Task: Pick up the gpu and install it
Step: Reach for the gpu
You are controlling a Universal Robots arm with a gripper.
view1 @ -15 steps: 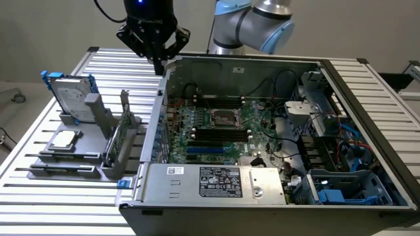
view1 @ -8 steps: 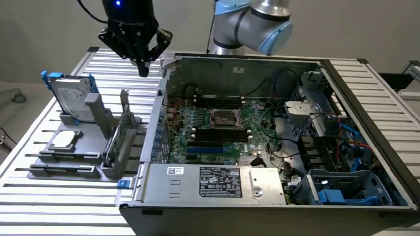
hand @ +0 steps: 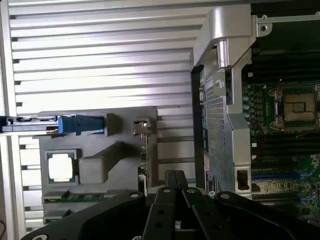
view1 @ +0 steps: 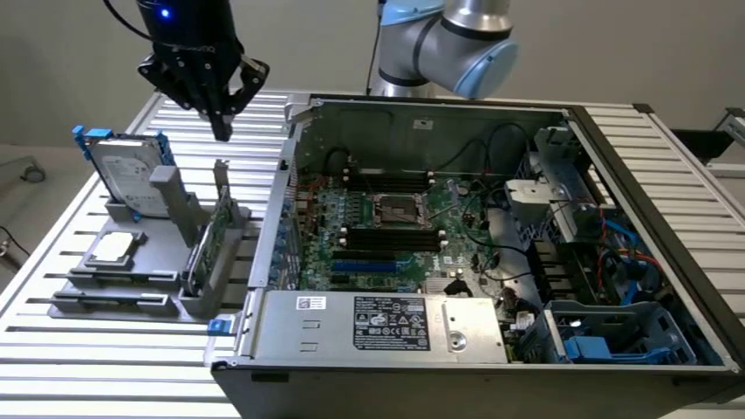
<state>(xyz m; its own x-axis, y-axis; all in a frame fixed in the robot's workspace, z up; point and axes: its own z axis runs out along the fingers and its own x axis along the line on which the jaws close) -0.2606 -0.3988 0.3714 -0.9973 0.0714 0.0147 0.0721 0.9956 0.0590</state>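
Black print covers the white label point(view1: 393, 323) on the silver power supply point(view1: 291, 336) at the near edge of the open computer case point(view1: 611, 144), but none of the words can be read. A smaller white sticker point(view1: 310, 302) just beside it is also illegible. So is a round mark point(hand: 212, 188) on the case's perforated rear wall, which appears in the wrist view. No brand name can be made out anywhere.

The black claw point(view1: 222, 133) hangs from its arm above the far end of the grey holder point(view1: 117, 301). Its fingers point(hand: 175, 180) are pressed together into one narrow tip, fully closed. It holds nothing and touches nothing.

The gpu point(view1: 205, 249) stands on edge in a slot along the holder's edge nearest the case, with its silver end bracket point(view1: 222, 183) upright at the far end, below the claw and apart from it. In the wrist view the card appears edge on as a thin line, to the left of the closed fingertips.

The holder rests on the slatted metal table point(view1: 70, 349), at the exterior view's left of the case. At its far corner a silver hard drive point(view1: 122, 170) in a blue frame stands upright. A small square silver chip point(view1: 113, 247) lies flat in a recess near the holder's outer edge.

Inside the case the green motherboard point(view1: 385, 253) lies exposed, with its processor socket point(view1: 393, 208) near the middle. A pale blue and silver robot arm joint point(view1: 448, 39) rises behind the case's far edge.
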